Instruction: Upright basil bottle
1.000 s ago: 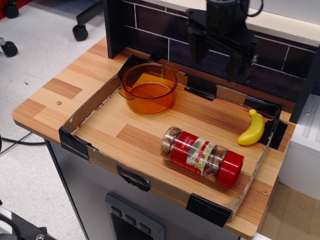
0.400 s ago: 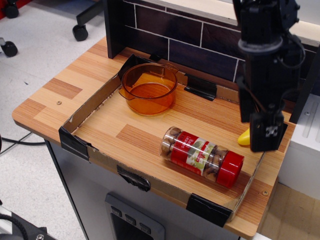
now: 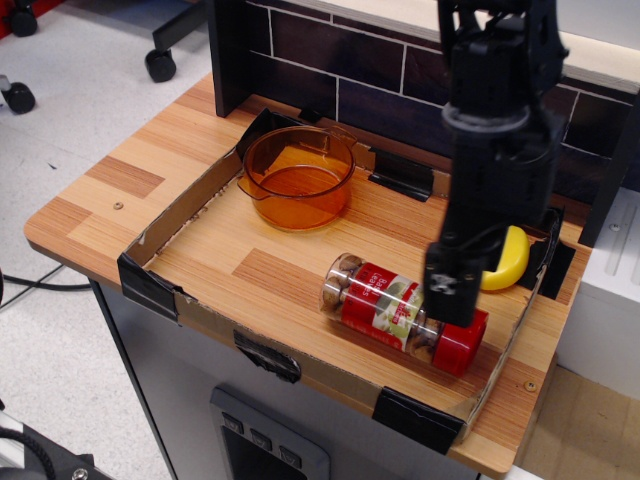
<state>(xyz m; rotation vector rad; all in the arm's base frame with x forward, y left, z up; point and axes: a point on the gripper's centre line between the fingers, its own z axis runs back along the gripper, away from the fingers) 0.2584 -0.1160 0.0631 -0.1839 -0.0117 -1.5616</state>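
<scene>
The basil bottle [image 3: 385,300] lies on its side in the front right of the cardboard tray [image 3: 200,312], red cap [image 3: 462,345] pointing right. My gripper [image 3: 465,300] hangs down over the bottle's cap end. One black finger [image 3: 450,285] stands in front of the jar just left of the cap. The other finger is hidden behind the wrist. The jaws look apart, with nothing held.
An orange transparent bowl [image 3: 298,175] stands at the tray's back left. A small yellow banana [image 3: 508,262] lies at the right wall, partly behind the arm. A dark brick backsplash [image 3: 330,60] rises behind the tray. A white unit [image 3: 612,290] stands to the right.
The gripper came from high at the back, swung right over the banana, then moved left and down over the bottle's cap end. The bottle, bowl and banana have not moved.
</scene>
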